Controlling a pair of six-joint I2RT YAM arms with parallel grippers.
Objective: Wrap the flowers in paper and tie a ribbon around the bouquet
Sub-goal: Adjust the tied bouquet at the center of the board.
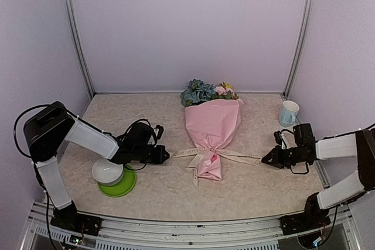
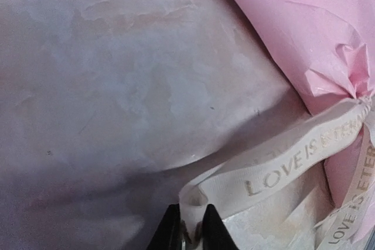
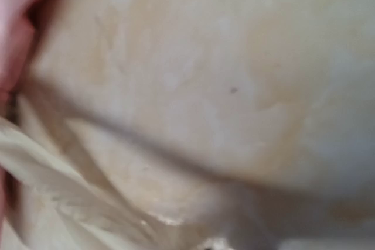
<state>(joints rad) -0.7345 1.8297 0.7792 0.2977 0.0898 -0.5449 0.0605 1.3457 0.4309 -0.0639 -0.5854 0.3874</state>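
Enclosing table [image 1: 158, 188]: plain lilac walls [image 1: 187, 27]; top mottled beige.
Bouquet [image 1: 212, 126]: mid-table, long axis front to back, flowers [image 1: 202, 92] toward table's far edge.
Ribbon [image 1: 235, 156]: tied round narrow end.
Left gripper [image 2: 190, 233]: letting go of ribbon end.
Right gripper [image 1: 267, 159]: cannot tell.

Right wrist view: heavily blurred. You get the ribbon [image 3: 53, 185] only as soft cream folds.
Top view: right gripper [image 1: 268, 158] is too small for you to judge its jaws. The flowers [image 1: 202, 92] have their stalks hidden inside the paper [image 1: 212, 124].
Left wrist view: ribbon lettering is cut off at the right edge. Only the tips of the left gripper [image 2: 192, 226] show above the bottom edge.
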